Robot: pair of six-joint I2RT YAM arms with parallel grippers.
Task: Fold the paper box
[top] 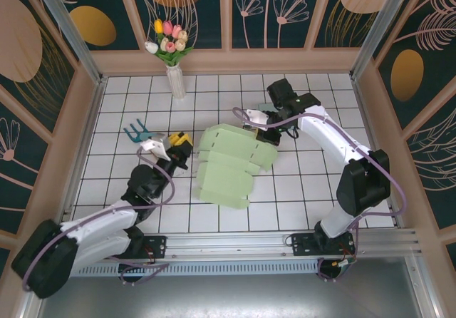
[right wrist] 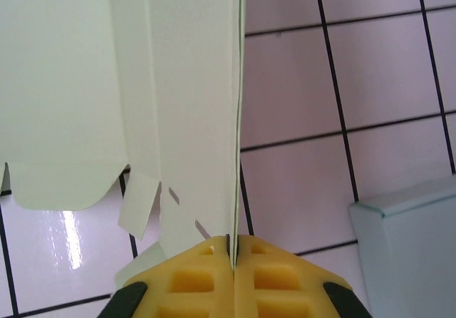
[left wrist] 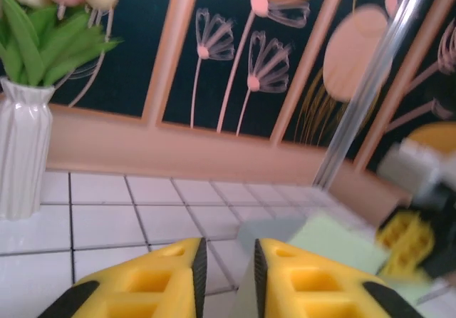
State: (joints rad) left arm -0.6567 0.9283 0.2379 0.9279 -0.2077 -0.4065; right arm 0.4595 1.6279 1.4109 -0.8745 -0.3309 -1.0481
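You're looking at a white tiled floor (top: 285,211) with dark grout lines. It is boxed in by dark teal wall panels (top: 274,11) painted with pale flowers and gold ovals, framed in peach wood. Aluminium posts (top: 68,29) rise at the far corners. A white vase of tulips (top: 175,81) stands by the far wall.

White arms (top: 324,136); black joints (top: 363,182); yellow fingers (right wrist: 192,282)

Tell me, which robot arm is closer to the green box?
Right. The right fingers are shut on an edge of the box. The left fingers sit just beside its left side, slightly open.
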